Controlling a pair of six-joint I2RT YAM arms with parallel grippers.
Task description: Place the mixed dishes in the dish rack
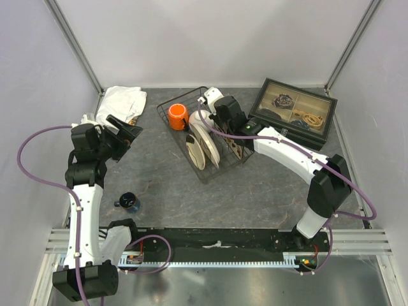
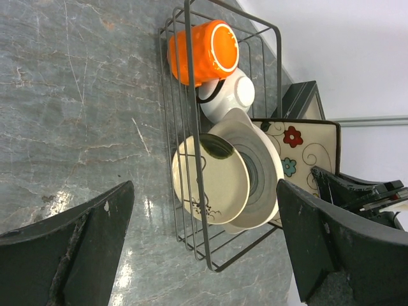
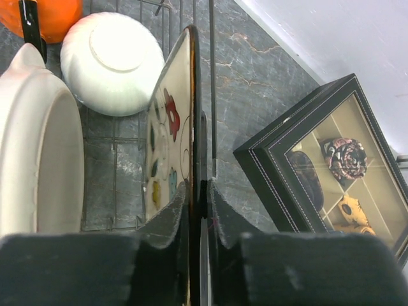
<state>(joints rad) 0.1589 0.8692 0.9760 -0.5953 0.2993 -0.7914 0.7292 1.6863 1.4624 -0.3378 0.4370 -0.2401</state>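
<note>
The black wire dish rack (image 1: 163, 116) sits at mid-table and holds an orange mug (image 2: 201, 51), a white bowl (image 3: 115, 60), two cream round plates (image 2: 213, 185) standing on edge, and the square tan flower-patterned plate (image 3: 167, 134). That square plate stands upright at the rack's right side. My right gripper (image 3: 199, 191) straddles its top rim, one finger hugging each face, shut on it. My left gripper (image 2: 204, 242) hangs wide open to the left of the rack, above bare table, with nothing between its fingers.
A black glass-lidded compartment box (image 1: 294, 115) lies just right of the rack. A white folded cloth (image 1: 122, 102) is at the back left. A small dark blue cup (image 1: 130, 203) stands near the left arm's base.
</note>
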